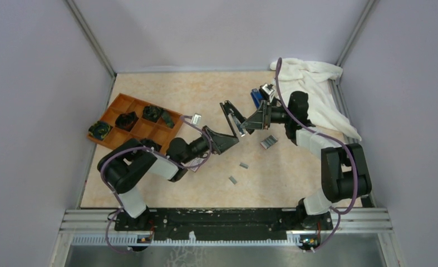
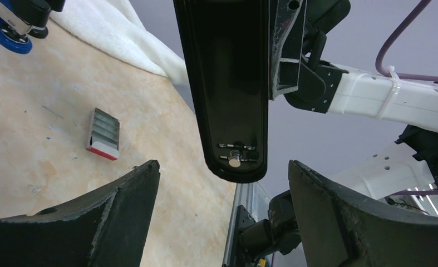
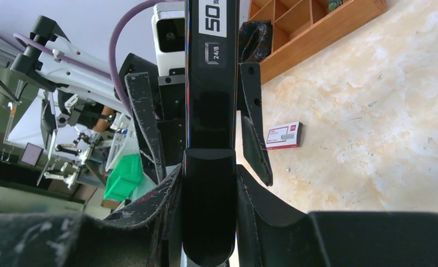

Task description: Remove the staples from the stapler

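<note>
Black stapler (image 2: 230,83) clamped between right fingers (image 3: 264,219), held off surface (image 2: 33,144); left fingers (image 2: 124,214) spread wide, flanking its free end, no contact.

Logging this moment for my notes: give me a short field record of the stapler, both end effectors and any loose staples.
stapler: black, lifted off the table
right end effector: shut on the stapler
left end effector: open, flanking the stapler's end, not touching
loose staples: two small grey strips on the table
box: white-and-red, flat on the table
</note>
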`<state>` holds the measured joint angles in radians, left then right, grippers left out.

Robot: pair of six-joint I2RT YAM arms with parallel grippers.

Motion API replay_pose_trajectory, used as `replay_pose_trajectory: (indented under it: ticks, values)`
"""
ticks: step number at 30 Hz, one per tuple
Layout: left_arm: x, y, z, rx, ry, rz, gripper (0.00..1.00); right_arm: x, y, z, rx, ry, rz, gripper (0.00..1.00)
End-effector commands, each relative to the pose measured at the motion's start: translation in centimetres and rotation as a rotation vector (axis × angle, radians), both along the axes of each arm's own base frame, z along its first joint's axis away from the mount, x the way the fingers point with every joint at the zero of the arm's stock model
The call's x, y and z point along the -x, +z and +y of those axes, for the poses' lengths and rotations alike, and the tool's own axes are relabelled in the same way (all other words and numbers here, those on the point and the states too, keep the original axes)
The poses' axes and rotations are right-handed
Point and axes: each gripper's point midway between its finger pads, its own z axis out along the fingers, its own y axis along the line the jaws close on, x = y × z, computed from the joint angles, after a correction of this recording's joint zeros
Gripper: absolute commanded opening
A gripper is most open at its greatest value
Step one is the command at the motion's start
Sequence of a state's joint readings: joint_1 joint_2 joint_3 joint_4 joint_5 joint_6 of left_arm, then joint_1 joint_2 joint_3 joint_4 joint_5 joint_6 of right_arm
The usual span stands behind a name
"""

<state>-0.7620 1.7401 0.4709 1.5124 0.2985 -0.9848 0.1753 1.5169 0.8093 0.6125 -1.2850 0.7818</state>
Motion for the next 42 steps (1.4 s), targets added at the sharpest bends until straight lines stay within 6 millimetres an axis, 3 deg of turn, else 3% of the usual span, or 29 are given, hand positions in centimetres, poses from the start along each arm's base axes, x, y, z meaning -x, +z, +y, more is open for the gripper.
replay_pose_trajectory:
  ticks: [1, 13, 21, 25, 27, 30, 31, 37, 42]
  values:
    - [1.1, 6.6, 0.2, 0.210, -0.049, -0.196, 0.88, 0.1, 1.7, -0.1, -0.025, 0.023, -0.120, 0.00]
    - [0.2, 7.1, -0.4, 0.216, -0.034, -0.226, 0.69, 0.0, 1.3, 0.0, -0.022, 0.022, -0.116, 0.00]
    - [-0.1, 7.1, -0.2, 0.212, -0.035, -0.237, 0.66, 0.0, 0.9, 0.1, -0.010, 0.026, -0.115, 0.00]
    - [-0.2, 7.4, -0.2, 0.213, -0.041, -0.250, 0.59, 0.0, 0.8, 0.3, -0.006, 0.030, -0.119, 0.00]
    - [-0.3, 7.3, -0.3, 0.208, -0.052, -0.253, 0.45, 0.0, 0.8, 0.3, -0.005, 0.031, -0.120, 0.00]
    - [-0.4, 7.1, 0.0, 0.186, -0.074, -0.284, 0.06, 0.0, 0.6, 0.3, 0.001, 0.033, -0.126, 0.00]
    - [-0.4, 7.0, 0.3, 0.173, -0.086, -0.303, 0.00, 0.0, 0.6, 0.3, 0.006, 0.035, -0.132, 0.00]
    - [0.0, 6.1, 2.6, 0.014, -0.235, -0.375, 0.00, -1.3, -1.5, -0.3, 0.200, 0.030, -0.309, 0.00]
    - [-1.9, 3.0, 3.4, -0.261, -0.233, -0.418, 0.00, -0.9, -1.7, -1.0, 0.292, 0.046, -0.392, 0.00]
